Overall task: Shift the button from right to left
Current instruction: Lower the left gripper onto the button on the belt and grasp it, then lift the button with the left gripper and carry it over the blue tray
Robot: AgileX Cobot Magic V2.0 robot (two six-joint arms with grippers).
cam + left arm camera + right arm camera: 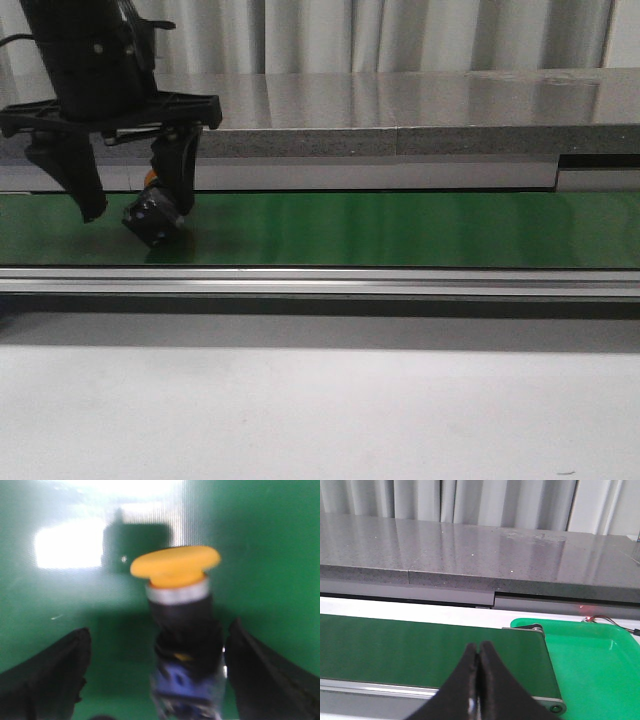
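While the button (155, 215) lies tilted on the belt (400, 230) at left of frame, touching one finger of the wide-spread left gripper (125, 205), lift straight up to avoid dragging it.

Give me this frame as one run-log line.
left hand: open, straddling button | button: tilted at belt's left end | right hand: shut, empty

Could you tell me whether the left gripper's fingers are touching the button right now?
Cannot tell. In the left wrist view the button sits between wide-open fingers, close against one, but blur hides any gap; the front view's left gripper overlaps it too.
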